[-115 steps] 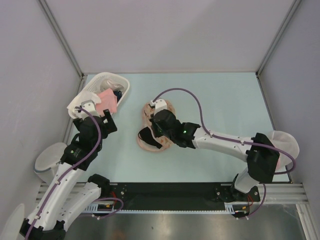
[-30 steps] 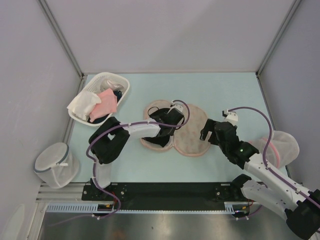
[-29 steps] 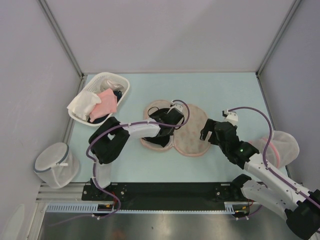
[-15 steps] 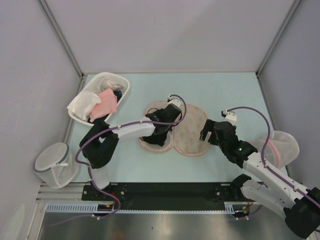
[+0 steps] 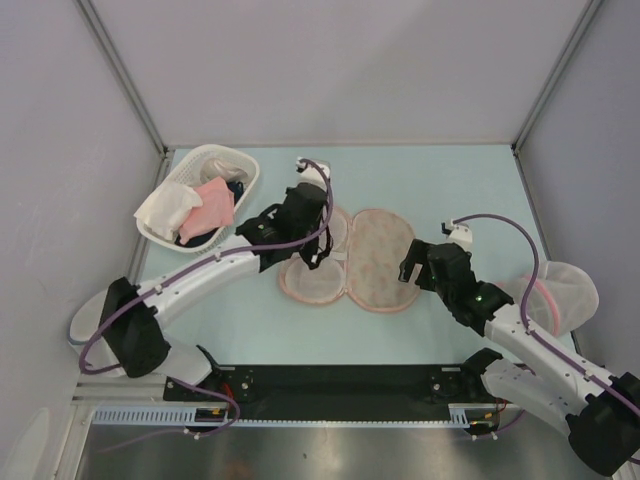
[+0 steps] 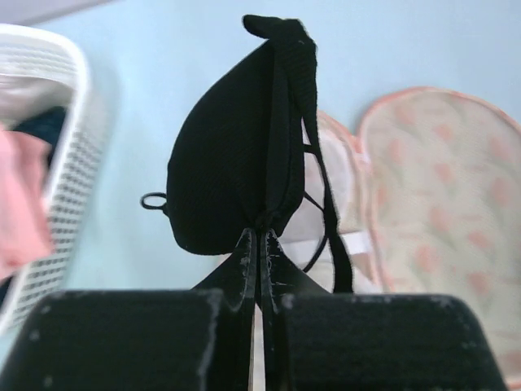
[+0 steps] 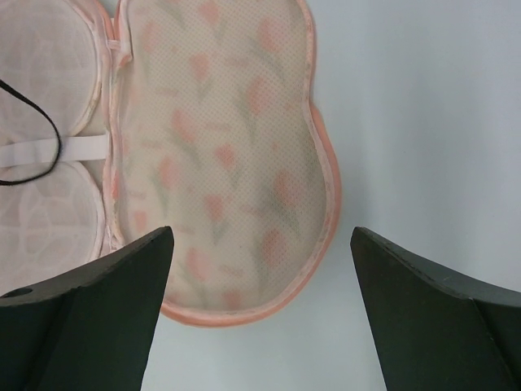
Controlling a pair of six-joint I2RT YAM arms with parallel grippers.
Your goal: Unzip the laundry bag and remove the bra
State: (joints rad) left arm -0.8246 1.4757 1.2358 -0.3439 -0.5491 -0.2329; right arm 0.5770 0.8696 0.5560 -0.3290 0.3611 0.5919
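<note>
Lying unzipped on the counter (image 5: pixel 450 190), the laundry bag (image 5: pixel 375 262) looks emptied: the left gripper (image 6: pixel 260 238) holds the raised bra (image 6: pixel 228 155), jaws clamped on it; the right gripper (image 7: pixel 260 236) hovers, jaws apart.

Left wrist: basket (image 6: pixel 69 155) blurred, cut off at left edge; bra (image 6: pixel 232 163) bottom hidden between left gripper (image 6: pixel 259 244) fingers. Right wrist: laundry bag (image 7: pixel 228 163) cut off left, top.
</note>
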